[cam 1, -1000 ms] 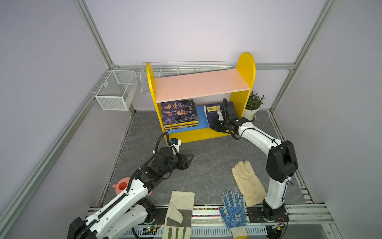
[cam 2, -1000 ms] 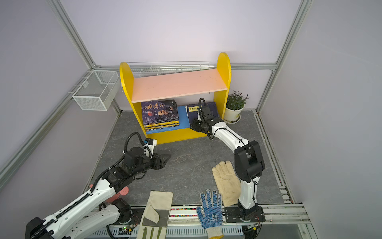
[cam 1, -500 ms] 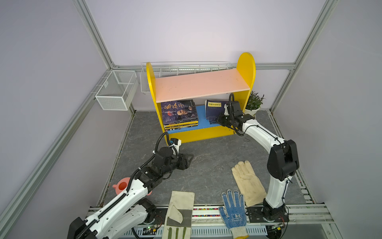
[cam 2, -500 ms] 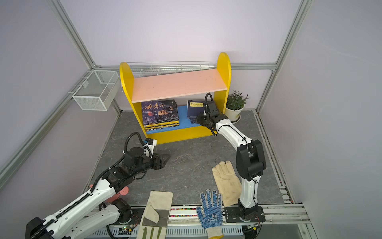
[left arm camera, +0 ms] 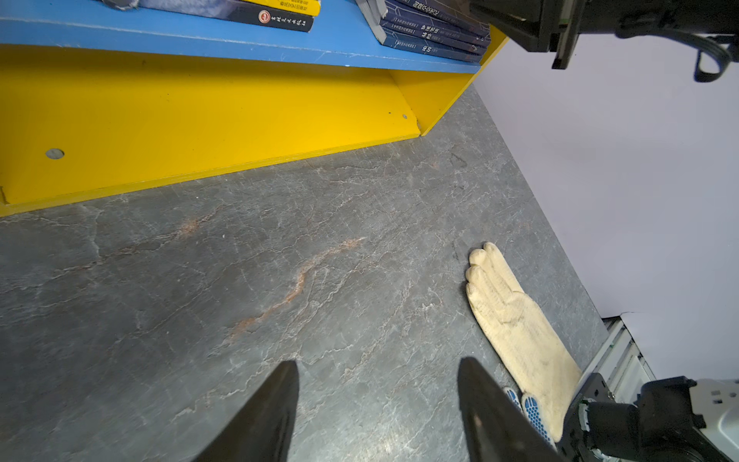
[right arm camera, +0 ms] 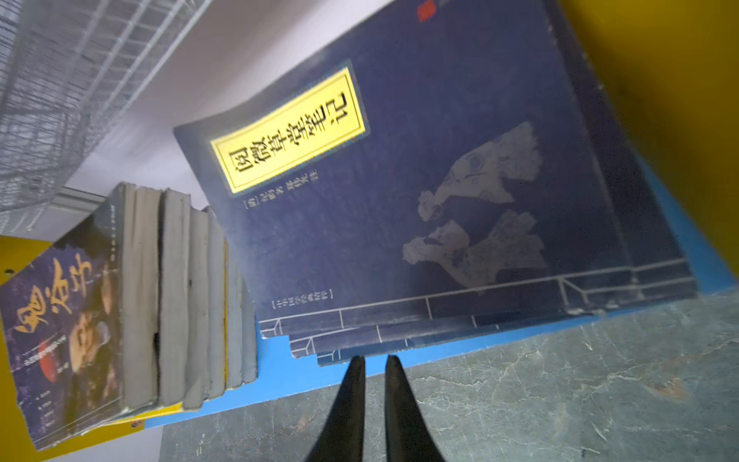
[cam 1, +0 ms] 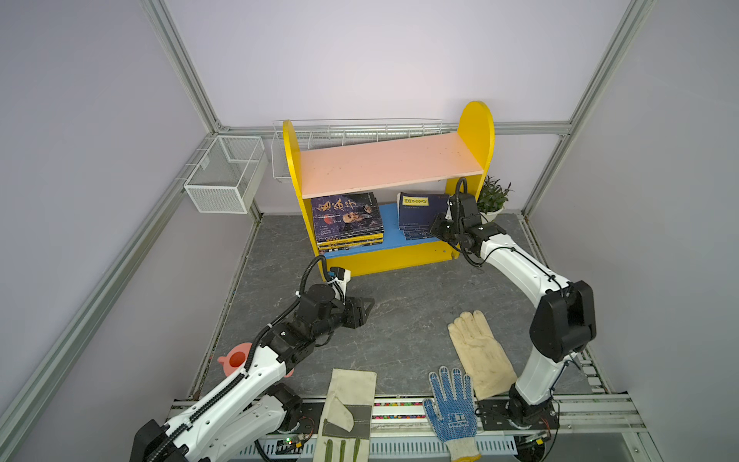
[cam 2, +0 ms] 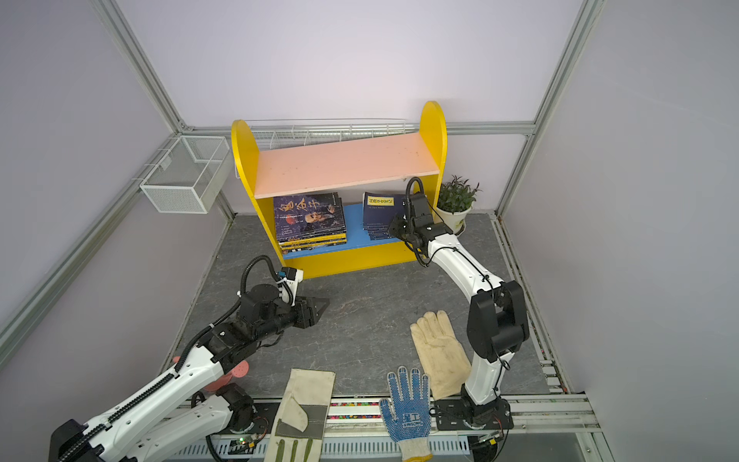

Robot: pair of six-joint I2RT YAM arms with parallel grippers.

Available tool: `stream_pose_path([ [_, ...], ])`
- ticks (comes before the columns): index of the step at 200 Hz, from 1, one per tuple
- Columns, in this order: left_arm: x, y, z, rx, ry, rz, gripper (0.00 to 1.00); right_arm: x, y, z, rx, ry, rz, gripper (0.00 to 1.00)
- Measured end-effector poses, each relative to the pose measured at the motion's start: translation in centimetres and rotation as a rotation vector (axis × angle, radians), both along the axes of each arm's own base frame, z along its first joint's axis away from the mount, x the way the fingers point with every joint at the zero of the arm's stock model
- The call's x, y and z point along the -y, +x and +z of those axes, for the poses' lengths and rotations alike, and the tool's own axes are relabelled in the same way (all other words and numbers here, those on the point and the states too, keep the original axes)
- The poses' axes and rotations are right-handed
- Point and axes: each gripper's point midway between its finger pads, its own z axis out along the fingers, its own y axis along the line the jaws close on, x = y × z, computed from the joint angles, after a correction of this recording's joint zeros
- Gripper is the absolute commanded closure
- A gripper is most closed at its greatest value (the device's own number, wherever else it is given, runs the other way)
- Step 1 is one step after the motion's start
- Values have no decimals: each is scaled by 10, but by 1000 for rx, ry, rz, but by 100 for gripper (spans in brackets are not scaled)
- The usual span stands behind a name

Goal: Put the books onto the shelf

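Right gripper (right arm camera: 374,359) has let go — navy book (right arm camera: 440,180) rests flat on shelf (cam 1: 400,256)
Barely parted, empty, to free it; left gripper (left arm camera: 378,362) wide, empty — idle

Bright, even light; soft right-wrist blur.

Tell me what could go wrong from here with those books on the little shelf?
The navy stack lies fanned out, its lower books poking toward the front edge of the blue lower board. The right gripper sits right at those edges, so a careless pull-back might drag one off. Its black cable loop arches just under the pink upper board and might snag.
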Motion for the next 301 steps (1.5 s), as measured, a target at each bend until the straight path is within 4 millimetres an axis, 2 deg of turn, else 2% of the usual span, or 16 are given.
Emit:
stream_pose_path([
  [23, -9, 4, 1, 10, 12, 55, 37, 20, -14, 5, 30, -2, -46, 79],
  [43, -36, 12, 7, 43, 39, 203, 33, 53, -30, 1, 41, -38, -124, 73],
  [59, -72, 14, 15, 85, 74, 372, 25, 88, -47, 0, 61, -104, -213, 63],
  [66, -91, 13, 20, 107, 91, 455, 16, 103, -56, 1, 75, -140, -250, 56],
  [72, -108, 12, 23, 124, 111, 522, 0, 115, -64, 3, 91, -175, -282, 50],
  [86, -146, 8, 30, 156, 158, 678, 1, 142, -83, 12, 146, -271, -348, 29],
  [110, -212, 1, 46, 207, 240, 959, 1, 183, -106, 22, 256, -475, -449, 17],
  [124, -244, -2, 48, 213, 299, 1107, 1, 198, -110, 7, 254, -596, -479, 14],
  [140, -268, 3, 42, 200, 400, 1217, 1, 208, -104, -26, 186, -726, -480, 14],
  [167, -281, 26, 8, 131, 562, 1252, 1, 215, -96, -91, 92, -880, -438, 14],
  [185, -292, 37, -23, 31, 646, 1286, 0, 215, -93, -113, 93, -951, -396, 14],
  [205, -298, 46, -48, -45, 729, 1292, 0, 207, -84, -110, 207, -950, -364, 13],
  [217, -300, 53, -52, -44, 763, 1301, 0, 202, -79, -109, 284, -913, -354, 16],
  [255, -302, 82, -59, 15, 810, 1301, 1, 189, -75, -134, 345, -871, -255, 17],
  [276, -304, 96, -69, 33, 823, 1286, 1, 188, -75, -117, 412, -846, -286, 17],
  [301, -302, 115, -79, 47, 825, 1236, 1, 186, -93, -83, 461, -846, -320, 17],
])
